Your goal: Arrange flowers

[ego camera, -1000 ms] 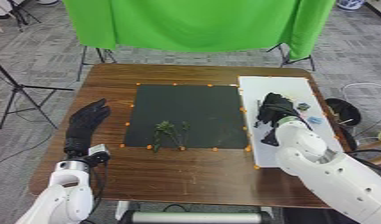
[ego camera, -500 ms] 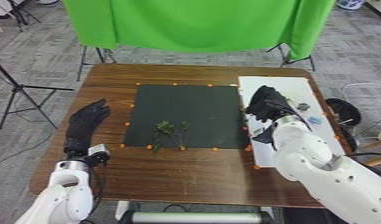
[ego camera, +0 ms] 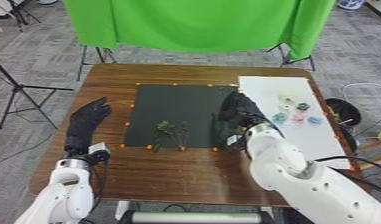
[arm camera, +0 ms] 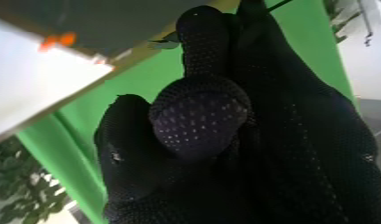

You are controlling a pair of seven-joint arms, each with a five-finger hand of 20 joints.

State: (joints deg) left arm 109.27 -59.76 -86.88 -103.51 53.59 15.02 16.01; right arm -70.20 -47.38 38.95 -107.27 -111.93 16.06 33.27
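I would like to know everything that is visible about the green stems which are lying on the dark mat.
The green stems are thin, with small leafy tufts mostly toward their far ends. They look like plant material, real or artificial I cannot tell. They lie slightly spread on the near half of the dark mat, reaching about its near edge, and rest on it untouched.

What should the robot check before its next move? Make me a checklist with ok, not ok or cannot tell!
1. Right hand has a green sprig: ok, it seems pinched by the fingers.
2. Grip firm enough: cannot tell.
3. Right hand over the dark mat: ok, at its right side.
4. Left hand out of the way: ok, left of the mat.
5. Green stems lying on the mat: ok, near its front edge.
6. All flowers off the white sheet: not ok, some remain.
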